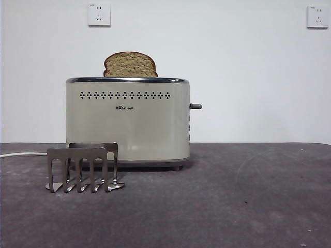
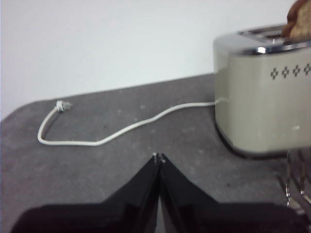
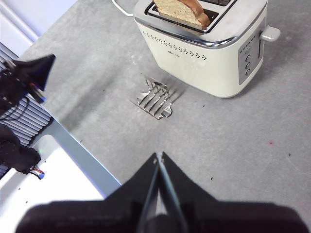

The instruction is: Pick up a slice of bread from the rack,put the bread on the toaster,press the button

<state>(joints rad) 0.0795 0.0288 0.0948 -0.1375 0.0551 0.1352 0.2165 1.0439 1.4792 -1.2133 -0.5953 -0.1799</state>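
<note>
In the front view, the toaster (image 1: 128, 121) is a boxy cream body with rounded corners, a shiny chrome rim on top, a row of small dark holes and a tiny dark logo beneath them. The slice of bread (image 1: 130, 65) stands upright in the toaster's top slot, its speckled tan face and dark brown domed crust rising above the rim. A dark lever (image 1: 195, 106) sticks out of the toaster's side, high up. The rack (image 1: 85, 167), thin grey metal with comb-like slotted plates and curled feet, holds no bread and sits just in front of the toaster on the dark matte table (image 1: 232, 201). A white cord (image 1: 20, 154) trails away from the toaster along the table.

In the left wrist view, the left gripper (image 2: 158, 157) has its black jaws pressed together, holding nothing. It hovers over the table, apart from the toaster's smooth side; the bread's crust (image 2: 299, 22) shows only at the picture's corner.

In the right wrist view, the right gripper (image 3: 158, 156) also has its jaws pressed together and empty, high above the table. The toaster and bread lie well apart from it, with the rack between.
</note>
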